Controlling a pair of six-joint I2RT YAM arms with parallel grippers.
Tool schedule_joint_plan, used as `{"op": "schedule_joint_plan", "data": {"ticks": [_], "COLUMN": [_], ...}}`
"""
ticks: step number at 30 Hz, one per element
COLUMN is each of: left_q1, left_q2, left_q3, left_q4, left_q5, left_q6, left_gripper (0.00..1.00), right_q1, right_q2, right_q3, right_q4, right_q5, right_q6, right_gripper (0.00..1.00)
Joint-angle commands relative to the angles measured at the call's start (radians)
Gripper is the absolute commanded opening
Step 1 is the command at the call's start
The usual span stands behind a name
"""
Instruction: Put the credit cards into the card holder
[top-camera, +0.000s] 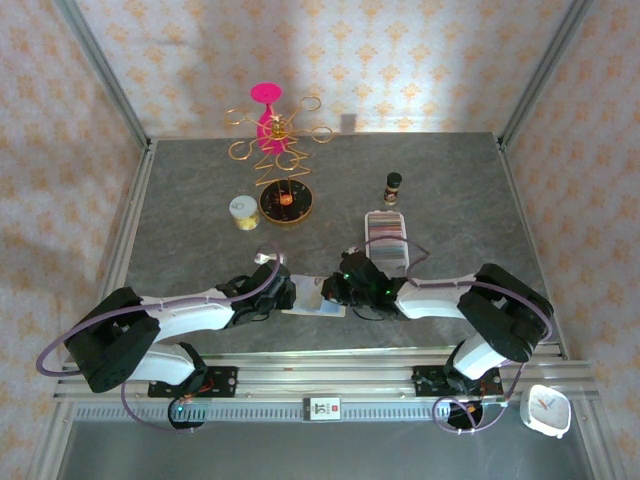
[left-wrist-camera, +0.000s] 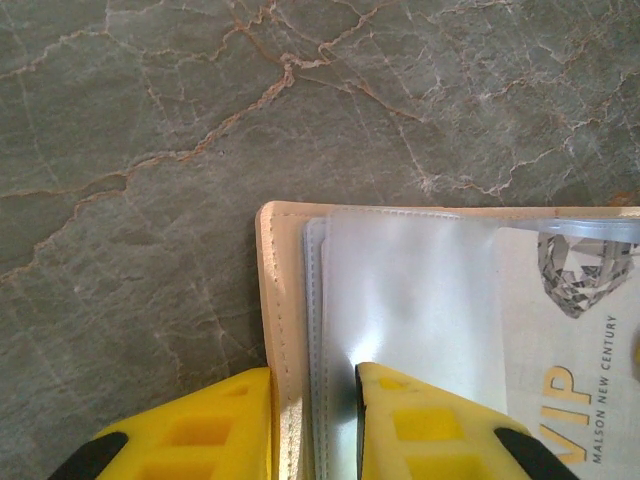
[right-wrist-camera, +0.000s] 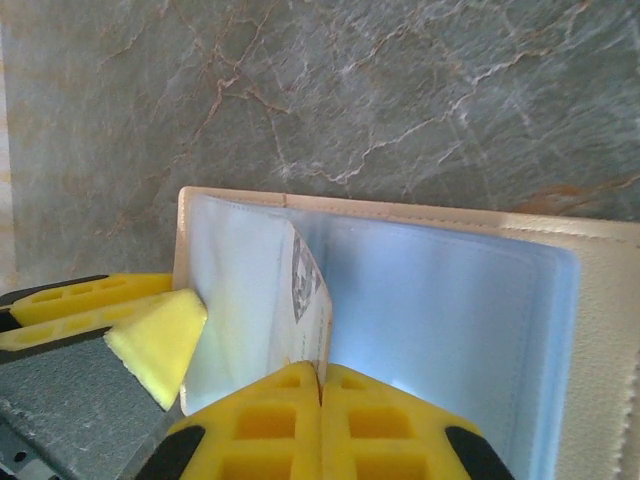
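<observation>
Starting at the jaws: the right gripper (right-wrist-camera: 322, 385) is clenched on a white VIP card (right-wrist-camera: 308, 300), stood edge-up inside the open card holder (right-wrist-camera: 610, 330), which is pinned flat on the table (left-wrist-camera: 150, 150) by the left gripper (left-wrist-camera: 313, 400), straddling its edge. Card's best tilted flatter and fed under the clear sleeve (right-wrist-camera: 450, 300), not forced.

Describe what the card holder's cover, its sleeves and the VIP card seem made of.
Card holder cover: beige leather or imitation, matt, with a stitched edge. Sleeves: soft clear plastic, cloudy with a glare streak. Credit card: likely stiff plastic, smooth, printed with a diamond and gold lettering.
</observation>
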Motion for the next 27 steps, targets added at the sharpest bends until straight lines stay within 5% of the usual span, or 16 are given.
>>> {"op": "schedule_joint_plan", "data": {"ticks": [1,27], "left_q1": [-0.009,-0.007], "left_q2": [0.02,-0.014], "left_q3": [-0.029,-0.072], "left_q4": [-0.042,0.025], "left_q5": [0.008,-0.008], "left_q6": [-0.013,-0.102], "left_gripper": [0.24,0.38], "right_q1": [0.012,0.015], "right_q2": [0.021,0.123], "right_q3": [0.005,0.1], "right_q4": [-0.012,0.016], "right_q5": [-0.012,-0.07], "right_q6": [0.017,-0.017], "right_gripper": [0.0,0.0]}}
